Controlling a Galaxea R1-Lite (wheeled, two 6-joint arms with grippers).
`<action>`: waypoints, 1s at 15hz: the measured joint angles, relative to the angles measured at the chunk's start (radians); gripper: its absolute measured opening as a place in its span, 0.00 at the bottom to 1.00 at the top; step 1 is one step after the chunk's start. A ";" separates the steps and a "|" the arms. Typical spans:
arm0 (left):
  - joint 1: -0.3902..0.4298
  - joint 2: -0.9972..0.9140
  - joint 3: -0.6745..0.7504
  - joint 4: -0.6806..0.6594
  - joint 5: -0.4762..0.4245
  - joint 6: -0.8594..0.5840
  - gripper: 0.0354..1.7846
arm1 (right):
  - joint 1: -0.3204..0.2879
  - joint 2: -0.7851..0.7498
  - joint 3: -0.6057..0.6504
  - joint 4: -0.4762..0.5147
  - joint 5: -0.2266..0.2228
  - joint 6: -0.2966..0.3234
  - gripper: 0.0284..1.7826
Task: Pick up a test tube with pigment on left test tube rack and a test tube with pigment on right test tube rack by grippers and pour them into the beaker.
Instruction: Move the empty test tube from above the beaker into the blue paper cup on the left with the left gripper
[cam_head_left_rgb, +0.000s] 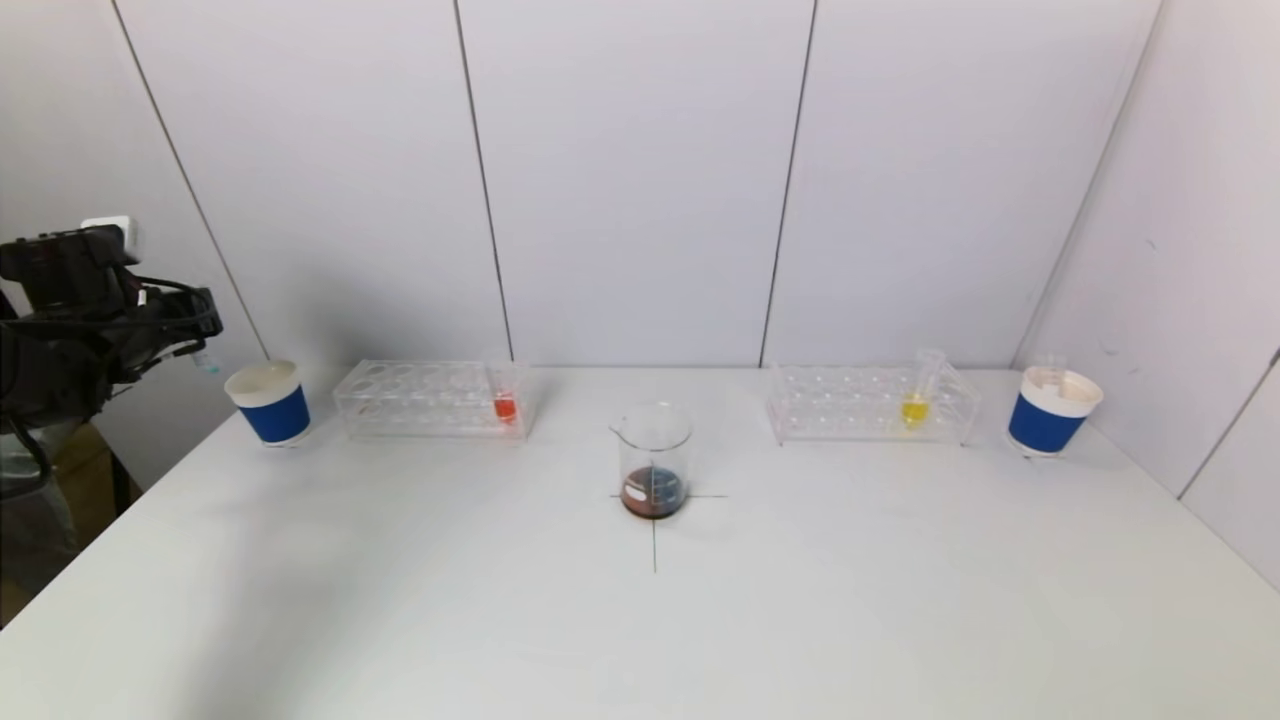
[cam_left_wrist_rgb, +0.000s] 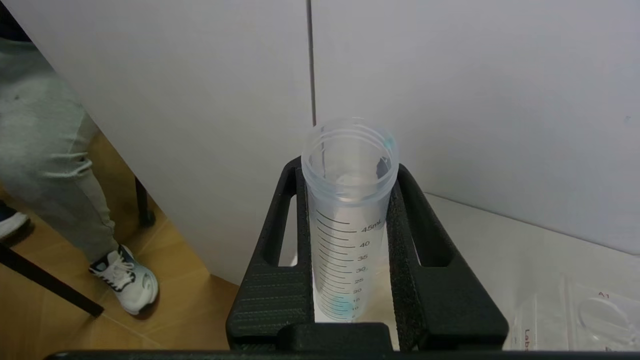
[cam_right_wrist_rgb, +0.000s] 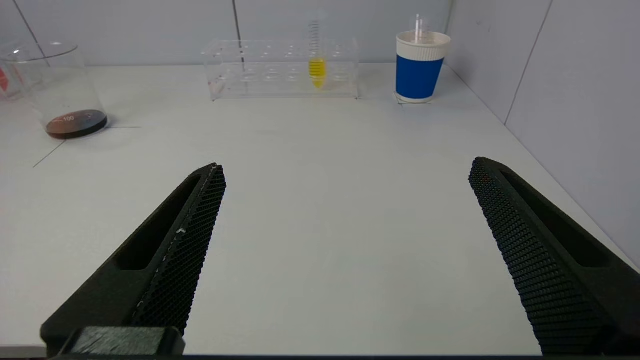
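Note:
My left gripper (cam_left_wrist_rgb: 348, 167) is shut on a clear graduated test tube (cam_left_wrist_rgb: 345, 240), nearly empty with a faint blue trace at its bottom. In the head view it hangs beyond the table's left edge, up and left of a blue paper cup (cam_head_left_rgb: 270, 402). The left test tube rack (cam_head_left_rgb: 430, 400) holds a tube with red pigment (cam_head_left_rgb: 505, 400). The right test tube rack (cam_head_left_rgb: 870, 405) holds a tube with yellow pigment (cam_head_left_rgb: 915, 405). The beaker (cam_head_left_rgb: 655, 460), with dark liquid in it, stands between the racks. My right gripper (cam_right_wrist_rgb: 347, 165) is open and empty over bare table, out of the head view.
A second blue paper cup (cam_head_left_rgb: 1050, 410) with an empty tube in it stands right of the right rack, close to the side wall. A person's leg and shoe (cam_left_wrist_rgb: 125, 280) are on the floor left of the table. White walls close off the back and right.

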 joint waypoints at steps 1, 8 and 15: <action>0.005 0.004 0.002 -0.001 -0.011 -0.001 0.23 | 0.000 0.000 0.000 0.000 0.000 0.000 0.99; -0.007 0.004 -0.009 -0.030 -0.056 -0.004 0.23 | 0.000 0.000 0.000 0.000 0.000 0.000 0.99; -0.044 0.012 0.006 -0.038 -0.061 -0.001 0.23 | 0.000 0.000 0.000 0.000 0.000 0.000 0.99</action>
